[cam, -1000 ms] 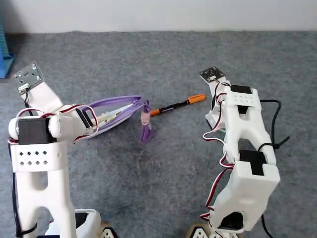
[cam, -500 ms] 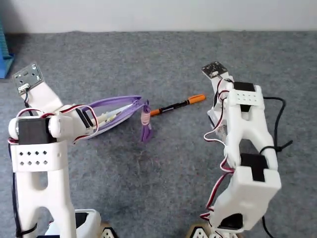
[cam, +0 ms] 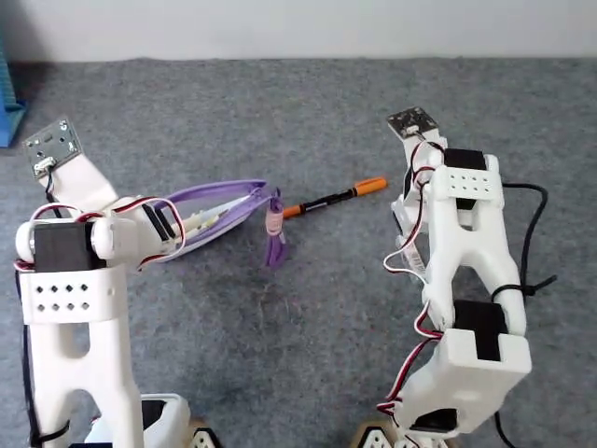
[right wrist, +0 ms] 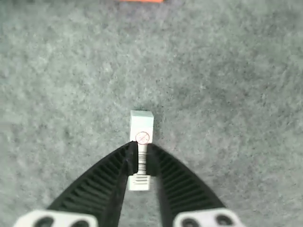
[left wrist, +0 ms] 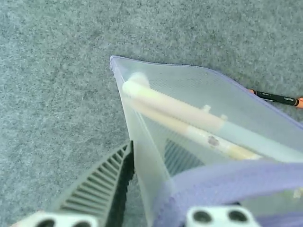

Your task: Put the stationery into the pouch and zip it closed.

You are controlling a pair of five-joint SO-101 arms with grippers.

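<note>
Fingers (right wrist: 118, 170) of the right gripper (right wrist: 140, 147) pinch a small white block (right wrist: 141, 124) across its sides (light, stiff, unlikely to slip); the left gripper (left wrist: 144, 156) is clamped on the soft pouch (left wrist: 199, 94) wall, a pen (cam: 333, 199) lying on the carpet (cam: 308, 317) near its mouth

The white left arm (cam: 65, 317) and right arm (cam: 471, 271) carry black servos, red-white-black cables, ribbed black fingers (right wrist: 106, 182).

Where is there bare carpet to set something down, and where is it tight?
Bare carpet lies between the two arms, nearer than the pouch and pen, and along the far wall. Crowded: the pouch mouth, where its purple strap and the pen nearly meet, and beneath the right gripper, nearly shut above a small white block.
</note>
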